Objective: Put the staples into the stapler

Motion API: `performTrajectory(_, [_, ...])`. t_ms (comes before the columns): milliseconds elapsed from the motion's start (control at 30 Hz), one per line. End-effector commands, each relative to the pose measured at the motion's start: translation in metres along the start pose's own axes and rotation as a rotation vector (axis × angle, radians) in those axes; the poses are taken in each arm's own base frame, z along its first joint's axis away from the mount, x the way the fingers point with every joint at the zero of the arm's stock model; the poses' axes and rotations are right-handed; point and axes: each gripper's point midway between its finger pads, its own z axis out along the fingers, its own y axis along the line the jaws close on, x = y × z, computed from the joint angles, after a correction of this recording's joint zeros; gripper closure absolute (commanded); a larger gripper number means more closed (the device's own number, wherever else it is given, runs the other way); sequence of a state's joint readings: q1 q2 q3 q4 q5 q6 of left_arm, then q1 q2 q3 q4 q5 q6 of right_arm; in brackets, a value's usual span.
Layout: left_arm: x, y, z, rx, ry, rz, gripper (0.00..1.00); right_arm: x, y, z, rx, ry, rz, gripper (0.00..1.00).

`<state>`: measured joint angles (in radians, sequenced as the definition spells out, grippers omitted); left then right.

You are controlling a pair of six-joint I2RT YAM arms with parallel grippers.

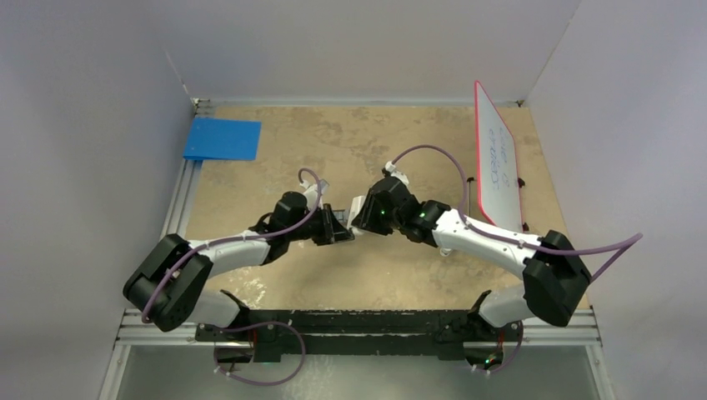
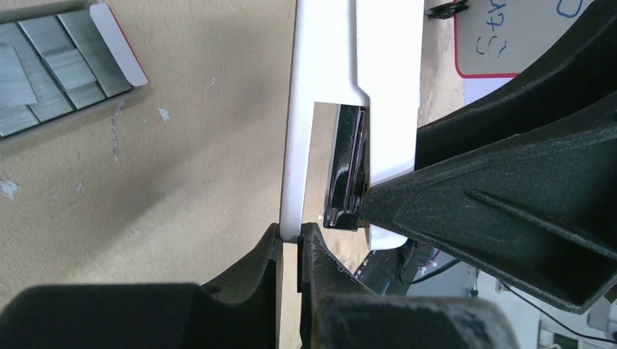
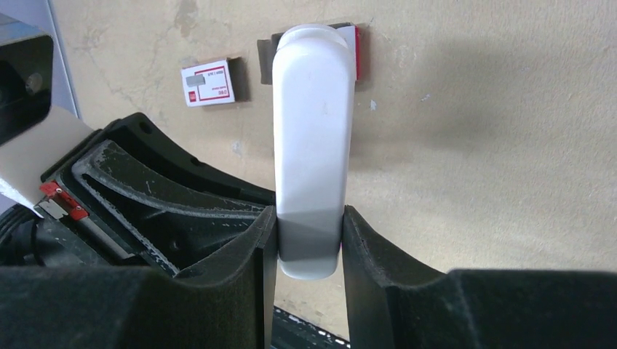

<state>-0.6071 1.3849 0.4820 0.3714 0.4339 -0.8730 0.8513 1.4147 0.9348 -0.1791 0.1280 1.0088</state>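
Early stage: right fingers (image 3: 244,262) clamped on stapler (image 3: 313,145); left fingers (image 2: 256,273) pinching its thin edge, magazine (image 2: 345,174) exposed; staples (image 2: 54,69) in open box (image 2: 120,43) on bench (image 2: 182,160), not yet loaded

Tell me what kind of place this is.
Likely a lab robot test cell: worn tan tabletop boxed in by plain white panels, an aluminium frame rail, a whiteboard with handwriting.

Black joints and white links form the left arm (image 1: 233,249) and right arm (image 1: 483,237); purple cables (image 1: 433,147) loop along them.
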Motion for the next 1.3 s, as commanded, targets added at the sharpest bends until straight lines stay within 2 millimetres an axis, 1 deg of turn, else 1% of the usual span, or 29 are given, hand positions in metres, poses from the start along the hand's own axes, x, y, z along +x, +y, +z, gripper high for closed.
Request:
performTrajectory(0, [0.004,0.035,-0.003,-0.155,-0.003,0.044,1.00,-0.025,0.019,-0.015,-0.076,-0.058,-0.079,0.72])
performTrajectory(133, [0.003,0.031,-0.003,-0.130,0.000,0.073,1.00,-0.016,0.016,-0.010,-0.079,0.001,-0.190,0.72])
performTrajectory(233, [0.000,0.028,-0.007,-0.133,-0.004,0.094,1.00,-0.013,0.008,-0.009,-0.063,0.032,-0.262,0.72])
performTrajectory(333, [-0.001,0.029,-0.011,-0.143,-0.009,0.113,1.00,-0.013,0.002,-0.009,-0.067,0.054,-0.295,0.72])
performTrajectory(367, [-0.002,0.029,-0.012,-0.148,-0.013,0.118,1.00,-0.016,0.000,-0.009,-0.063,0.051,-0.300,0.72])
performTrajectory(533, [-0.004,0.027,-0.013,-0.145,-0.022,0.134,1.00,-0.015,0.000,-0.009,-0.092,0.078,-0.309,0.71])
performTrajectory(633, [-0.004,0.023,-0.014,-0.126,-0.018,0.145,1.00,-0.012,0.001,-0.006,-0.109,0.091,-0.299,0.71])
performTrajectory(700, [-0.004,0.016,-0.014,-0.100,-0.011,0.137,1.00,-0.007,-0.002,-0.001,-0.107,0.103,-0.277,0.69])
performTrajectory(733, [-0.005,0.010,-0.014,-0.079,-0.010,0.127,1.00,-0.005,-0.004,0.002,-0.100,0.107,-0.267,0.67])
performTrajectory(767, [-0.006,0.003,-0.014,-0.054,-0.010,0.108,1.00,-0.009,-0.006,0.008,-0.085,0.080,-0.259,0.65])
performTrajectory(833, [-0.011,-0.012,-0.013,-0.004,-0.026,0.057,1.00,-0.003,-0.009,0.017,-0.080,0.084,-0.210,0.63])
performTrajectory(900, [-0.017,-0.024,-0.012,0.043,-0.050,0.001,1.00,0.000,-0.009,0.022,-0.091,0.070,-0.149,0.61])
performTrajectory(933, [-0.020,-0.027,-0.012,0.056,-0.065,-0.021,1.00,-0.001,-0.010,0.023,-0.087,0.060,-0.110,0.60])
performTrajectory(1033, [-0.026,-0.023,-0.008,0.030,-0.088,-0.050,1.00,-0.003,-0.013,0.021,-0.080,0.034,-0.049,0.53])
performTrajectory(1067, [-0.026,-0.020,-0.007,0.014,-0.087,-0.052,1.00,-0.004,-0.015,0.020,-0.073,0.019,-0.039,0.50])
performTrajectory(1133, [-0.027,-0.018,-0.004,0.004,-0.082,-0.049,1.00,-0.009,-0.010,0.016,-0.101,-0.008,-0.032,0.38])
performTrajectory(1167, [-0.027,-0.018,-0.003,0.006,-0.081,-0.048,1.00,-0.008,-0.010,0.015,-0.107,-0.011,-0.026,0.34])
performTrajectory(1267, [-0.026,-0.019,-0.001,0.018,-0.076,-0.053,1.00,-0.006,-0.011,0.015,-0.115,-0.005,-0.013,0.29])
